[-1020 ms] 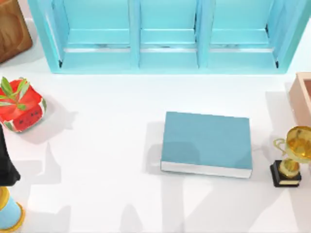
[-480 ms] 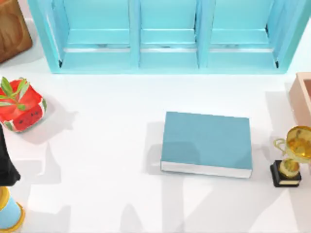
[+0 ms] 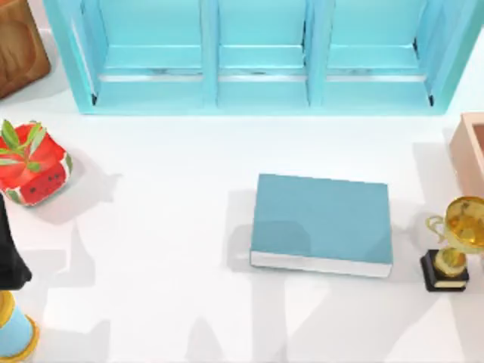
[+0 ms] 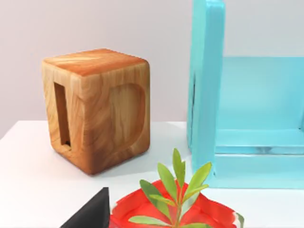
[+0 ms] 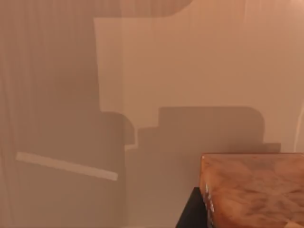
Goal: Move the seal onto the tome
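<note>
The tome (image 3: 321, 224), a thick teal-blue book with white page edges, lies flat right of the table's middle. In the right wrist view a tan-brown marbled block (image 5: 254, 190), seemingly the seal's body, sits close against a dark finger (image 5: 190, 211) of my right gripper. I cannot tell whether it is held. My left arm (image 3: 9, 253) stands as a black shape at the table's left edge. One dark fingertip (image 4: 90, 213) of it shows just before the red pot.
A light-blue shelf unit (image 3: 261, 57) spans the back. A wooden block (image 3: 19, 45) stands at the back left, with a red watermelon-patterned pot holding a plant (image 3: 32, 162) in front of it. A gold trophy (image 3: 454, 242) and a pink box (image 3: 473, 147) stand at the right, and a blue-and-gold cylinder (image 3: 11, 336) at the front left.
The grey shadows along the table's front have shifted slightly. The book, trophy and pot have stayed put.
</note>
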`<action>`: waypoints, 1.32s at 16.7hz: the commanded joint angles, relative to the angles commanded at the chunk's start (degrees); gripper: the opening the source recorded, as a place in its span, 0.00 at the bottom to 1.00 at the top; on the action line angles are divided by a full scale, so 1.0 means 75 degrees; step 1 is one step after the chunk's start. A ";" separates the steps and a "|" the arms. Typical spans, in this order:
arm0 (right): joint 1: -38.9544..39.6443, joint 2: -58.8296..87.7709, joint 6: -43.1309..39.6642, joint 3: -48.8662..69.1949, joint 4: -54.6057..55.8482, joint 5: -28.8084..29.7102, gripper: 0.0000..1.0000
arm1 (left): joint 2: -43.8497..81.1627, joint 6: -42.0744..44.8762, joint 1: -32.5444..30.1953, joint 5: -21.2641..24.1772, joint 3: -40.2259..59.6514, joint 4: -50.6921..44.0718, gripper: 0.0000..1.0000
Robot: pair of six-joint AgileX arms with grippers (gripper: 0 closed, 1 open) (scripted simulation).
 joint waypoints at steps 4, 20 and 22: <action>0.0528 -0.0501 0.0538 0.0680 -0.0765 0.0177 0.00 | 0.0000 0.0000 0.0000 0.0000 0.0000 0.0000 1.00; 0.3258 -0.0959 0.3232 0.3228 -0.4238 -0.0017 0.00 | 0.0000 0.0000 0.0000 0.0000 0.0000 0.0000 1.00; 0.3241 -0.0961 0.3254 0.3208 -0.4208 -0.0027 0.00 | 0.0000 0.0000 0.0000 0.0000 0.0000 0.0000 1.00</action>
